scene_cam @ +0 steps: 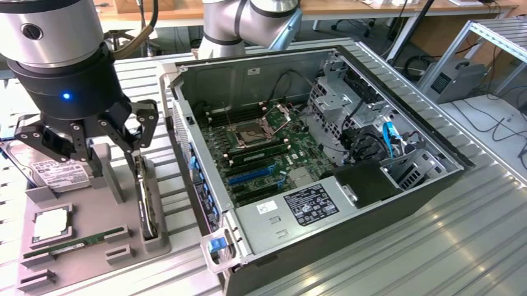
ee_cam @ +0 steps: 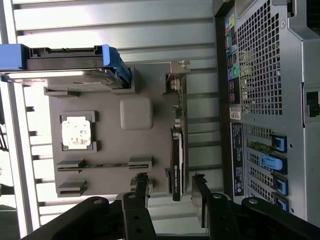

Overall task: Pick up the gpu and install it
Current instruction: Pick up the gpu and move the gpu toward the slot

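Pincer and card before pickup: my pincer (scene_cam: pixel 95 143), spread wide, hangs over the grey parts tray (scene_cam: pixel 82 213) on the worktop. The thin black gpu card (scene_cam: pixel 147 203) stands on edge in its slot just below. Its long axis runs between my fingers, alongside the open computer case (scene_cam: pixel 247 80).

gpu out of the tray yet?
No, the gpu stands on edge in its slot on the gray tray, with the gripper open over it.

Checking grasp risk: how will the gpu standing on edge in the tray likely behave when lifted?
Probably stiff: the gpu is a thin flat board. Standing on edge in the grey tray, it could tip if nudged sideways. Likely light for its length.
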Robot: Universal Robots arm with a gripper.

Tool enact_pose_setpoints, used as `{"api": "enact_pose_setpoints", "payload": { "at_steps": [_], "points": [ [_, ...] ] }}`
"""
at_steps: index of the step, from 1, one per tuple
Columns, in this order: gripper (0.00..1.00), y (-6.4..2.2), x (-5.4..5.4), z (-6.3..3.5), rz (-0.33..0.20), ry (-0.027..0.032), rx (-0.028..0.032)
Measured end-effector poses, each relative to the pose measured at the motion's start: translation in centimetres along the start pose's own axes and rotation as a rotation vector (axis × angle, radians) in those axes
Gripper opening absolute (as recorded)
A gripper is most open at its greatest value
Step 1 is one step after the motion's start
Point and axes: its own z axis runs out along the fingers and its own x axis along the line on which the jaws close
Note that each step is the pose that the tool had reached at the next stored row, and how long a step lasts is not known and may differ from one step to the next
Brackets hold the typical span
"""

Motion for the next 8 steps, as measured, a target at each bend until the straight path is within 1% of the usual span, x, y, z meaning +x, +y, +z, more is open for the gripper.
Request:
{"api": "enact_pose_setpoints", "payload": {
  "at_steps": [8],
  "points": [
    [0.48,0.0,0.0,0.17,0.0,0.0,0.0]
  ]
}}
